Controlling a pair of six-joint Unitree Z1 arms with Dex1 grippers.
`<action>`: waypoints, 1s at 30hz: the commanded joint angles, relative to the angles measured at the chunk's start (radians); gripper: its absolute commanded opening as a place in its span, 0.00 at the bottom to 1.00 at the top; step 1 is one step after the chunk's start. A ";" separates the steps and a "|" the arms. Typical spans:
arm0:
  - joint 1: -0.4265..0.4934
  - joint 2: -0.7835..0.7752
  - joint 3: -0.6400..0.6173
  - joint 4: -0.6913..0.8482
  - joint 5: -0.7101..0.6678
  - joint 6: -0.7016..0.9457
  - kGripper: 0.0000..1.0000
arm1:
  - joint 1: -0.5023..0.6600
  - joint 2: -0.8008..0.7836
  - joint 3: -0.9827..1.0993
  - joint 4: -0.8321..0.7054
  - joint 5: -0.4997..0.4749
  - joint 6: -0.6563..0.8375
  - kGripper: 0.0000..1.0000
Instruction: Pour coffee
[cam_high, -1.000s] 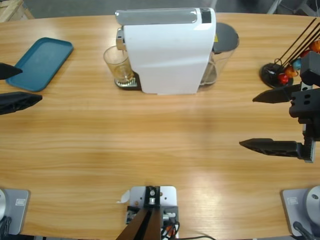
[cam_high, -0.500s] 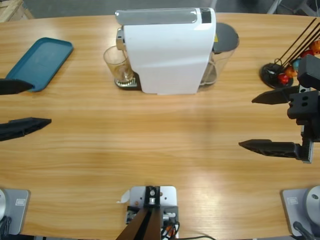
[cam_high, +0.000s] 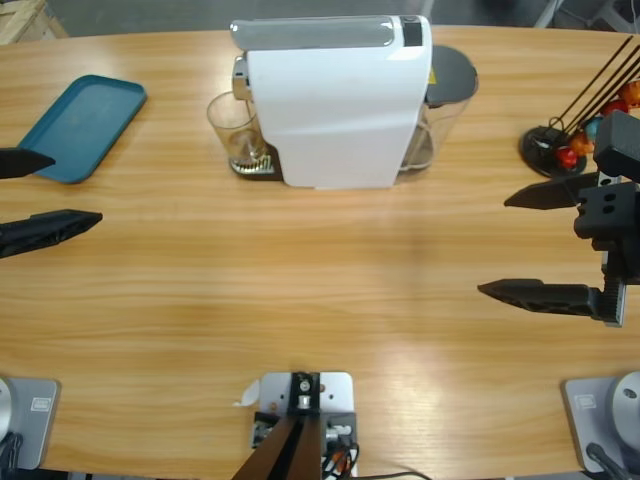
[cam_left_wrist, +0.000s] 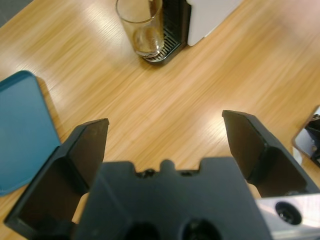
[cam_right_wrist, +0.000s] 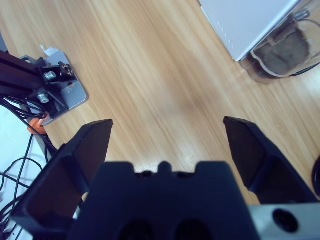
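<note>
Coffee (cam_left_wrist: 146, 47): thin dark-brown layer at the bottom of one clear drinking glass (cam_high: 236, 132), which stands on the black drip grille of the white box-shaped coffee machine (cam_high: 335, 100), under its spout at the machine's left end. Left wrist view shows the liquid and grille; high view shows the glass but barely any liquid.

Left gripper (cam_high: 48, 195) at the table's left edge, jaws spread wide, nothing between them, well apart from the glass. Right gripper (cam_high: 508, 243) at the right edge, jaws also wide apart and empty.

High view: one black wire rack of round coloured capsules (cam_high: 570, 145), far right. One teal rectangular plastic tray (cam_high: 82, 125), far left, also partly in left wrist view. Right wrist view adds the machine's clear water tank (cam_right_wrist: 281, 52) behind its white body. Wooden table (cam_high: 320, 290) under everything.
</note>
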 joint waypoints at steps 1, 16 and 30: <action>-0.013 -0.025 0.052 -0.031 0.057 -0.043 0.99 | 0.012 -0.010 0.030 -0.009 -0.018 0.010 1.00; -0.013 -0.055 0.102 -0.114 0.085 -0.048 0.96 | 0.012 -0.010 0.030 -0.009 -0.018 0.013 1.00; -0.013 -0.027 0.110 -0.132 0.082 -0.052 0.95 | 0.012 -0.033 0.041 -0.018 -0.078 0.057 1.00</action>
